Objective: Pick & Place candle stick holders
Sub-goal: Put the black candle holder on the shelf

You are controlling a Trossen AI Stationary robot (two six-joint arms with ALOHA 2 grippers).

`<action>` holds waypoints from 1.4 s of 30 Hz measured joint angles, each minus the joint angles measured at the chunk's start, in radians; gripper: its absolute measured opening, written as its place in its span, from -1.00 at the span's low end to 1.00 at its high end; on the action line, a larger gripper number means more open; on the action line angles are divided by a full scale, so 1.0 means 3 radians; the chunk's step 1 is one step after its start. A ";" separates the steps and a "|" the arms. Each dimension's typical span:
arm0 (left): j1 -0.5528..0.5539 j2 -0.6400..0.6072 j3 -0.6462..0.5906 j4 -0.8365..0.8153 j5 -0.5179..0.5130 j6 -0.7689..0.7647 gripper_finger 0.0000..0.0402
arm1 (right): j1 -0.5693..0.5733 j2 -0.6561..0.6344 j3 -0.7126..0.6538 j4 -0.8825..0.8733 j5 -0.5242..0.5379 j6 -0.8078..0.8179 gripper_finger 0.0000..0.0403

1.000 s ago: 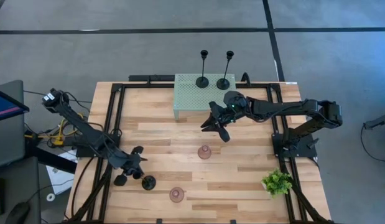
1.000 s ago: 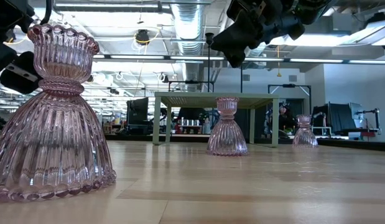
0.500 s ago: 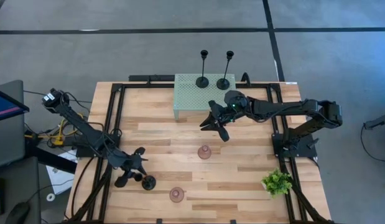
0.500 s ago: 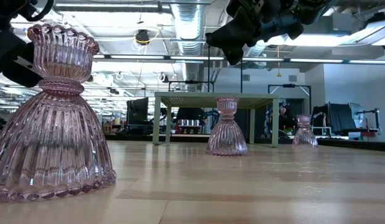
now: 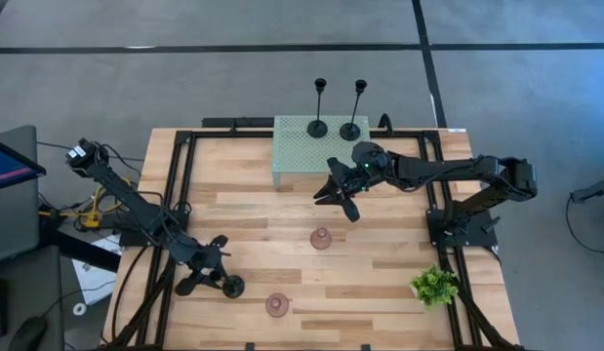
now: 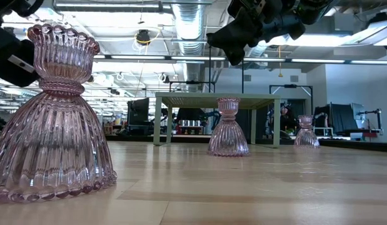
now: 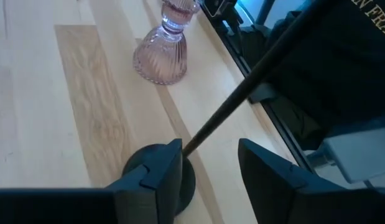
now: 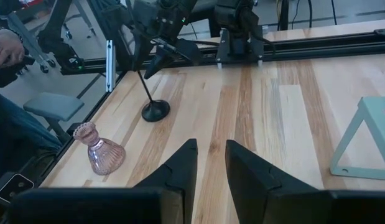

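Table [image 5: 282, 224] is seen from above with mint-green mesh shelf [image 5: 306, 146] at the far edge; two black candle stick holders [image 5: 318, 125] [image 5: 351, 127] are already standing on the shelf.

Third black candle stick holder [image 5: 232, 286] is standing on the table near the left front, base flat, stem [image 7: 242, 93] leaning only by camera angle. Left gripper [image 5: 209, 273] is placed right at it: in the left wrist view the fingers [image 7: 158, 174] are apart, the stem passing between them, no clamping seen. Long axis of the stem is vertical; the left arm is clearly the nearer one.

Right gripper [image 5: 339, 195] is held above the table mid-far, just in front of the shelf, fingers slightly apart, nothing held.

Pink glass holders: one at centre [image 5: 322, 238], one at front [image 5: 277, 304], a third [image 6: 306, 131] visible only in the low view.
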 joint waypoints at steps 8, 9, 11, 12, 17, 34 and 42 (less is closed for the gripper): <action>0.0001 0.0000 0.0000 0.0037 -0.0282 0.0001 -0.22 | 0.0000 0.0000 0.0000 -0.0001 0.0000 0.0000 -0.63; 0.0001 0.0000 -0.0001 0.0048 -0.0294 0.0001 -0.23 | 0.0000 0.0000 0.0000 -0.0001 0.0000 0.0000 -0.63; 0.0000 0.0000 0.0000 0.0077 -0.0294 0.0000 -0.24 | 0.0000 0.0000 0.0000 -0.0002 0.0000 0.0000 -0.63; 0.0000 0.0000 0.0000 0.0086 -0.0294 0.0001 -0.25 | 0.0000 0.0000 0.0000 -0.0002 0.0000 0.0000 -0.63; 0.0000 0.0000 -0.0001 0.0097 -0.0298 0.0001 -0.30 | 0.0000 0.0000 0.0000 -0.0019 0.0000 0.0000 -0.63; 0.0000 0.0000 0.0000 0.0147 -0.0300 0.0001 -0.69 | 0.0000 0.0000 0.0000 -0.0016 0.0000 0.0000 -0.63; 0.0000 0.0000 -0.0001 0.0195 -0.0464 0.0005 -0.88 | 0.0001 0.0000 0.0000 -0.0076 0.0000 -0.0001 -0.63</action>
